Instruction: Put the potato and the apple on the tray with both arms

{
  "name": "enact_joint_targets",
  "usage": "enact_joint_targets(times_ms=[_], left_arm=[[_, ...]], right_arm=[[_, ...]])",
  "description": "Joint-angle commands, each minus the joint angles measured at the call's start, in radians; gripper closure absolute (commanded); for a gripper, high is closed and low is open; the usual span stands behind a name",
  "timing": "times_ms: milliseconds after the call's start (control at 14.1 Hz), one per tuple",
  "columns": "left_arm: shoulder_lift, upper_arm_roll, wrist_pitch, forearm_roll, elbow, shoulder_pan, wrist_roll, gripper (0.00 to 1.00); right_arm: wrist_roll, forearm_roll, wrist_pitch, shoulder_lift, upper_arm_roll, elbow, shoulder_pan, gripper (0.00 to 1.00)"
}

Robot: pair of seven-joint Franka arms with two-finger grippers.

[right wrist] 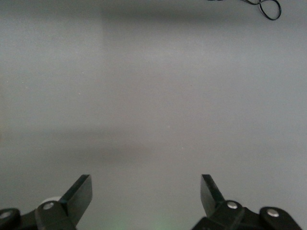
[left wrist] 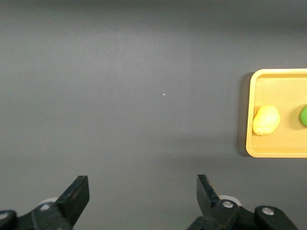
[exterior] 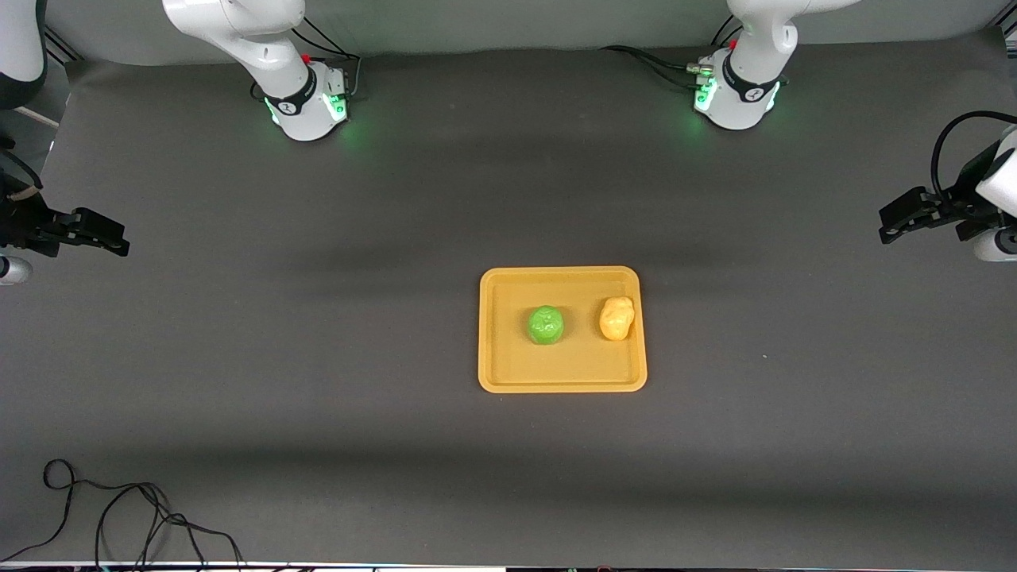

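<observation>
**Both fruits on tray, arms parked at table ends**

Dark grey matting covers the table (exterior: 318,357); a loose black cable (exterior: 119,516) lies at the corner nearest the front camera, at the right arm's end. At centre sits the tray (exterior: 562,383), holding the apple (exterior: 546,325) and the potato (exterior: 616,318) side by side, apart, with the potato toward the left arm's end and close to the rim. Judged from this, placement looks complete. Left gripper (exterior: 888,224) hangs over bare matting at its own end, fingers spread wide, empty. Right gripper (exterior: 119,241) likewise at its end, fingers parted, nothing held. Both sit well clear of the tray, probably to avoid disturbing the load.
</observation>
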State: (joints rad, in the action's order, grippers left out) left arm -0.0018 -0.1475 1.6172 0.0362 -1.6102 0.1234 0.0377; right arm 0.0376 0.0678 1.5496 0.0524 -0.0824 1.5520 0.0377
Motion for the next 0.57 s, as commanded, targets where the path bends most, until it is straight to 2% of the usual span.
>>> enact_joint_targets(times_ms=[0, 212, 496], left_arm=[[-0.014, 0.008, -0.013, -0.010, 0.003, -0.008, 0.001, 0.00], [-0.015, 0.003, -0.011, -0.010, 0.004, -0.010, 0.001, 0.00], [-0.015, 0.002, -0.010, -0.010, 0.006, -0.010, 0.001, 0.00]], right_arm=[[-0.001, -0.025, -0.035, -0.012, 0.003, -0.006, -0.007, 0.00], [-0.001, -0.088, -0.063, -0.014, -0.005, -0.004, -0.009, 0.00], [0.001, -0.091, -0.071, -0.014, -0.005, -0.006, -0.009, 0.00]])
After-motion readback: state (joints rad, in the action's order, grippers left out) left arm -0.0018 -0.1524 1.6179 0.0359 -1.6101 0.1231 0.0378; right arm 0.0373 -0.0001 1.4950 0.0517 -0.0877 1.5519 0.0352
